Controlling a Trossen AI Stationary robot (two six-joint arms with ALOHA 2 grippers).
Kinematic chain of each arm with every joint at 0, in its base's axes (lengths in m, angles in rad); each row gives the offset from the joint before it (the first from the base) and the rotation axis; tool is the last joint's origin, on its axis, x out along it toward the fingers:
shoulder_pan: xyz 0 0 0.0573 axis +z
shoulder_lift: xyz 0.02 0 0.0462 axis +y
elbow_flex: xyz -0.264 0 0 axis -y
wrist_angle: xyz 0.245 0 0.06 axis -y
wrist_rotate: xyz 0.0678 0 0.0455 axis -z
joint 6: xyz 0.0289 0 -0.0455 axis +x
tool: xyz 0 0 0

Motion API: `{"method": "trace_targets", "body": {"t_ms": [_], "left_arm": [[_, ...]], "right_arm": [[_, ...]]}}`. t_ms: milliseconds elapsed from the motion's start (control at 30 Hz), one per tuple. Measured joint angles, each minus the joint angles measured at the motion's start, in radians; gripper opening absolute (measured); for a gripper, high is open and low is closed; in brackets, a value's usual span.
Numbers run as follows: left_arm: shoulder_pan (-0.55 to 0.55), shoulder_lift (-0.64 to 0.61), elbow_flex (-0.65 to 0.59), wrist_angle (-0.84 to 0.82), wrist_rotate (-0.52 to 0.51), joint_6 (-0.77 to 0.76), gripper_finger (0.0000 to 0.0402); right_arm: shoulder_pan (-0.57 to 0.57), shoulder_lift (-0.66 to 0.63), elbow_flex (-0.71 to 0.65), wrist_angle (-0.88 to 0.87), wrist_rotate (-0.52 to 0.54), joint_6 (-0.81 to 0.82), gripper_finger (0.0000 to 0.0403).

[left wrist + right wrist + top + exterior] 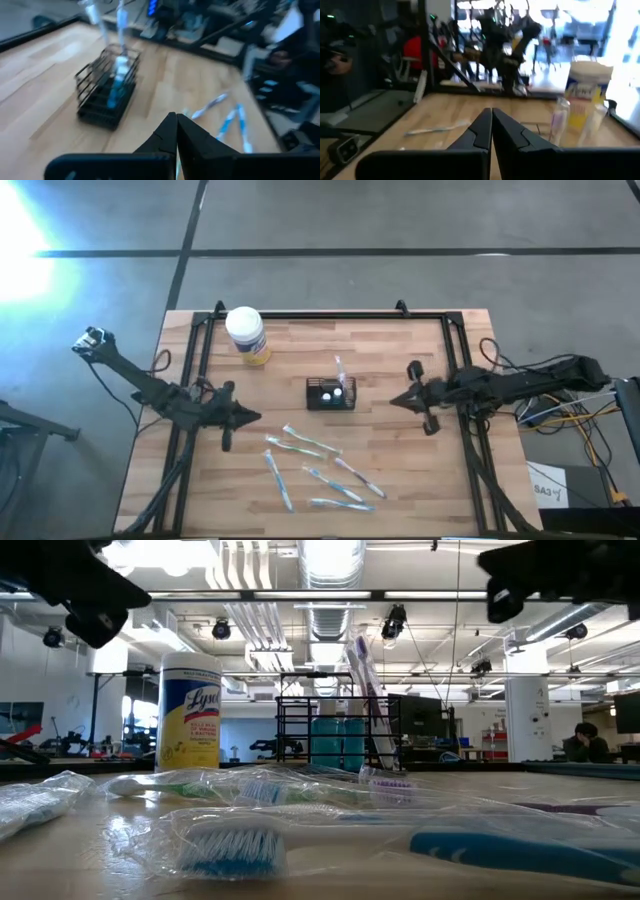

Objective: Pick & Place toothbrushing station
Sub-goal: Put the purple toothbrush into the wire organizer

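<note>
The toothbrushing station is a small black wire holder standing upright on its base in the middle of the wooden table. It holds blue-white items and an upright toothbrush. It also shows in the low view and the left wrist view. My left gripper is shut and empty, above the table to the holder's left. My right gripper is shut and empty, to the holder's right. Both fingertips point at the holder, with a gap between.
A yellow jar with a white lid stands at the far left of the table. Several wrapped toothbrushes lie flat near the front edge, between the holder and the near side. A black frame runs along the table's far edge and sides.
</note>
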Motion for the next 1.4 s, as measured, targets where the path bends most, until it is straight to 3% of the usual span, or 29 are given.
{"method": "trace_targets", "body": {"t_ms": [133,267,533,767,1067,1400], "left_arm": [[0.0,-0.098,-0.066,0.018,0.028,0.061,0.0004],[0.0,-0.154,-0.09,0.014,0.029,0.084,0.0016],[0.0,-0.174,-0.098,0.001,0.087,0.086,0.0038],[0.0,-0.173,-0.098,-0.004,0.099,0.086,0.0032],[0.0,-0.173,-0.098,-0.02,0.1,0.098,0.0039],[0.0,-0.172,-0.098,-0.053,0.117,0.09,0.0036]], "right_arm": [[0.0,0.187,0.117,-0.033,0.029,0.058,0.0008],[0.006,0.351,0.265,-0.214,0.033,0.134,0.0008],[0.104,0.634,0.55,-0.64,0.129,0.235,0.0008],[0.198,0.786,0.688,-0.871,0.22,0.478,0.0017],[0.313,0.975,0.871,-0.995,0.221,0.713,0.0112],[0.347,1.247,1.109,-1.177,0.23,0.795,0.0208]]}}
